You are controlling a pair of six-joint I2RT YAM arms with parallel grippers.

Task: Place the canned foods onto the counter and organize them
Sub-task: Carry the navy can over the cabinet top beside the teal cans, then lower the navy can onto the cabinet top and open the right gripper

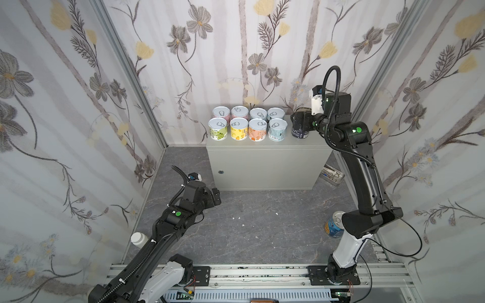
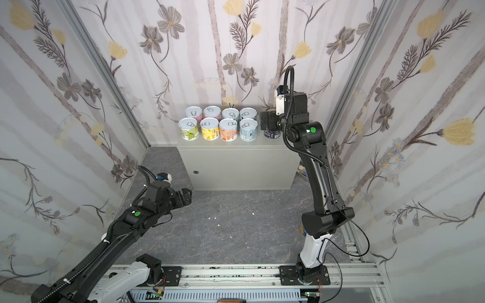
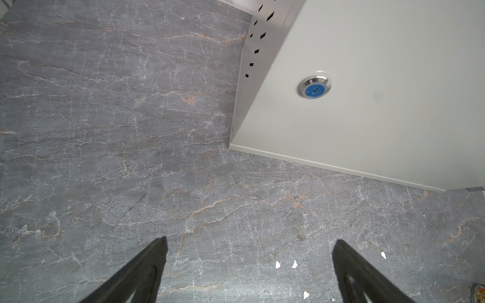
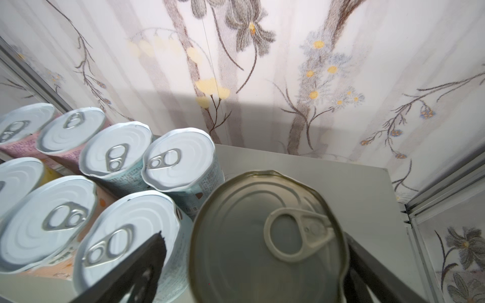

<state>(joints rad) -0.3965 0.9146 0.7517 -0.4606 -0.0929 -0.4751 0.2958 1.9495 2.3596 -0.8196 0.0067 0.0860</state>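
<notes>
i read the desk (image 1: 262, 162) as pale grey-green, its lock (image 3: 314, 87) blue in a silver ring. front row: green can (image 1: 217, 131), yellow can (image 1: 238, 130), orange can (image 1: 257, 132), pale blue can (image 1: 277, 132), all silver-lidded. pink cans (image 1: 221, 114) behind. the navy can (image 1: 299, 133) is dark with white print. floor (image 1: 262, 223): dark grey marble, white and rust veins. wallpaper (image 1: 236, 39): grey and yellow flowers on pale stripes.

The right gripper (image 1: 299, 122) covers the top of the dark navy can (image 1: 300, 133); in the wrist view the can's lid hides its label. That arm's elbow hides part of the blue can (image 1: 332, 229) and the utensil tray (image 1: 332, 176). The left arm hides the bottle (image 1: 138, 238) below its white cap.
</notes>
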